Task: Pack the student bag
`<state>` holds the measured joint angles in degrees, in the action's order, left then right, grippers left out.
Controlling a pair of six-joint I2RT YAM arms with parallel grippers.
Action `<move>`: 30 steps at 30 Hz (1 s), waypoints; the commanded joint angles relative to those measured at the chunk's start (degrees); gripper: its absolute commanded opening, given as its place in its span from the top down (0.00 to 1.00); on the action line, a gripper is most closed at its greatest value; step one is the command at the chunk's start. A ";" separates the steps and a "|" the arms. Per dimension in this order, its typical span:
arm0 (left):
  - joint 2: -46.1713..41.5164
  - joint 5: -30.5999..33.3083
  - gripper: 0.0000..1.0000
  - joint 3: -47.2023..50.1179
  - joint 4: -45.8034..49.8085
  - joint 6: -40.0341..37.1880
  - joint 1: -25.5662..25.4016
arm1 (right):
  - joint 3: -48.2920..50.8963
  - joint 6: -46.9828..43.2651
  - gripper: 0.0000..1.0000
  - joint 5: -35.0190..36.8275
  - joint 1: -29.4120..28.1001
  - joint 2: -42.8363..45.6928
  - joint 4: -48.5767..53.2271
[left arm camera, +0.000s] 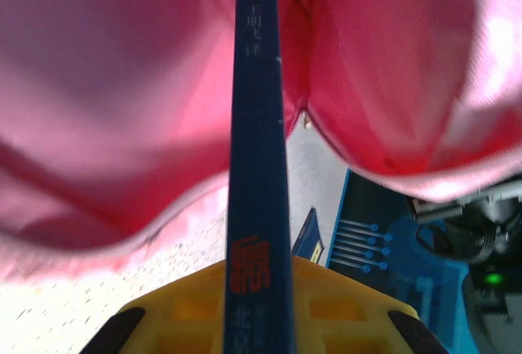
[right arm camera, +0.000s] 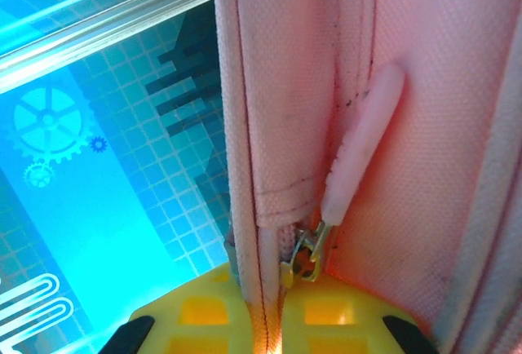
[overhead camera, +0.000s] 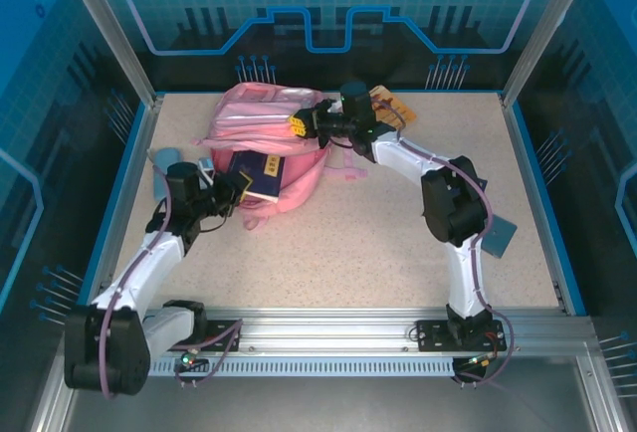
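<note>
Bag [overhead camera: 257,113] soft, floppy, probably light; mouth likely sags unless held. Right claw [overhead camera: 302,125] pinches bag rim seam, zipper pull [right arm camera: 304,254] just beside pads: firm hold there. Left claw [overhead camera: 237,189] clamps stiff book [overhead camera: 265,167] edge-on, bag mouth directly ahead.

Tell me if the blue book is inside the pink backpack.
Partly in: the left tool holds the blue book, its far end inside the backpack, near end outside.
</note>
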<state>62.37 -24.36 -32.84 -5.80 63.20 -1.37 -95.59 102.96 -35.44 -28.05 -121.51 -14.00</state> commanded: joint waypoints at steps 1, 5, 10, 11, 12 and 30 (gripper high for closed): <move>4.16 1.30 0.91 0.98 -17.63 4.71 -0.48 | -0.83 2.23 0.92 -5.15 -0.07 5.37 -9.37; 10.43 2.60 0.90 0.85 -26.10 6.60 -0.90 | -0.81 4.07 0.92 -5.91 -0.29 5.73 -10.49; 20.20 3.57 0.90 0.12 -37.81 10.51 -2.33 | -0.75 5.68 0.92 -6.22 -0.86 6.35 -11.75; 22.07 4.21 0.90 -0.23 -39.39 10.97 -2.78 | -0.82 5.77 0.92 -6.17 -0.93 6.56 -11.87; 23.65 4.61 0.90 -0.72 -40.70 11.06 -3.09 | -0.77 5.85 0.92 -6.22 -1.03 6.70 -11.84; 40.74 13.74 0.77 -12.49 -41.35 9.11 -5.40 | 2.42 6.42 0.92 -6.34 -1.83 10.09 -12.42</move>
<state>101.82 -13.63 -42.78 -45.32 73.45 -6.50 -92.29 109.54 -38.39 -28.97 -116.90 -16.43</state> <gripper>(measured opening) 0.210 0.103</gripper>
